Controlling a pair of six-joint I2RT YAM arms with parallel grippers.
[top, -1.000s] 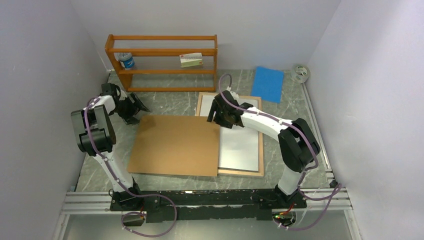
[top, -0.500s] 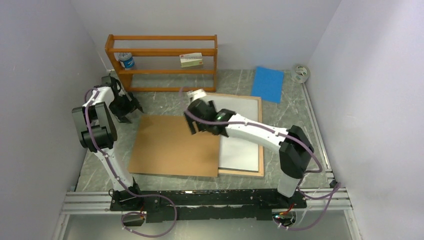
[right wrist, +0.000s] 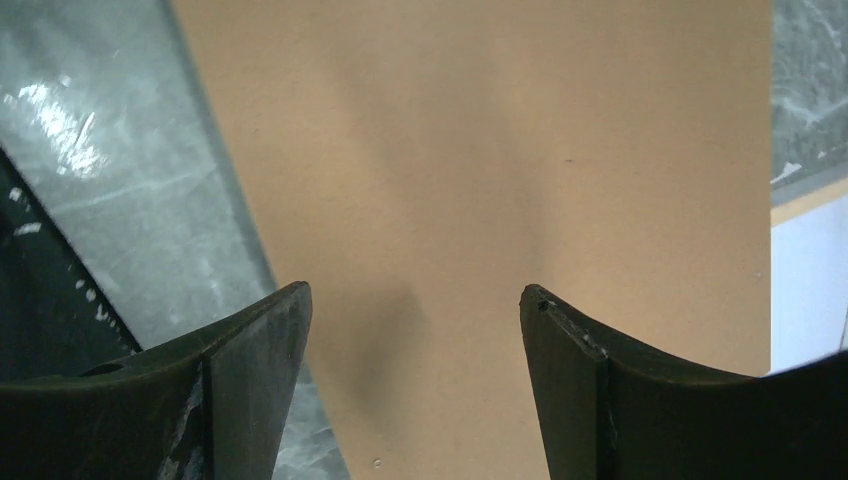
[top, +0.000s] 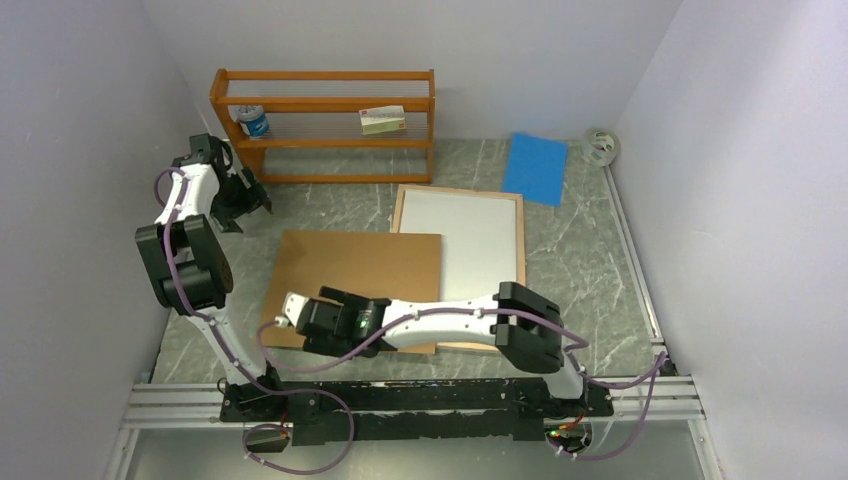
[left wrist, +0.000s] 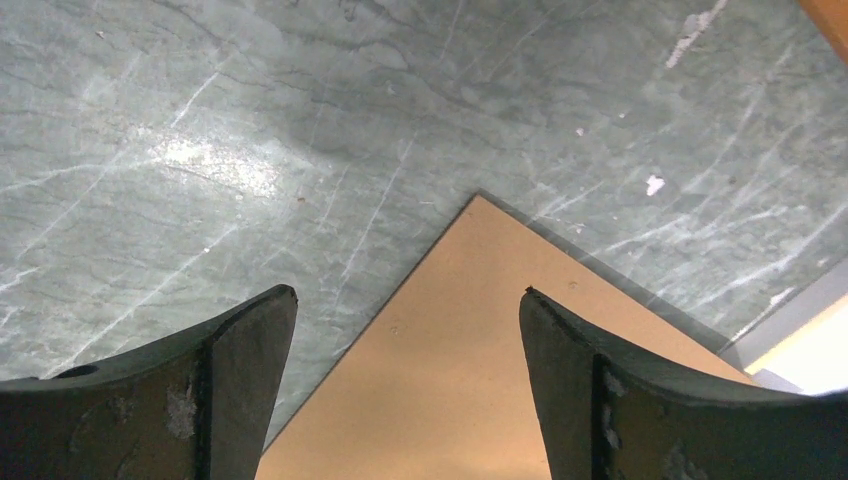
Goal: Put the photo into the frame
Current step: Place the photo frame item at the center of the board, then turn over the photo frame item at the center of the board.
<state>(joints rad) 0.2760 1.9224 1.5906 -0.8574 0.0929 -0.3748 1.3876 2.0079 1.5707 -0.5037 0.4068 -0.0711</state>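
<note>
While the right gripper point(top: 287, 310) hangs low over the near left part of the board point(top: 370, 270), its fingers stand wide apart and hold nothing. That arm lies stretched almost flat along the near edge of the surface point(top: 580, 260), reaching from its base at the right across to the left. Farther back and to the right the frame point(top: 522, 270) lies flat, wood side up, the near part of its left rail under the board's right edge. The white sheet inside it I take for the photo point(top: 480, 250), face down. Such a print is probably light, limp and slick, easily creased or smudged. Lying flat within the rim, it offers little to pinch, so a corner looks the best hold. At the far left the left gripper point(left wrist: 405, 302) hovers over the board's far left corner, fingers open and empty, its arm folded upright.
</note>
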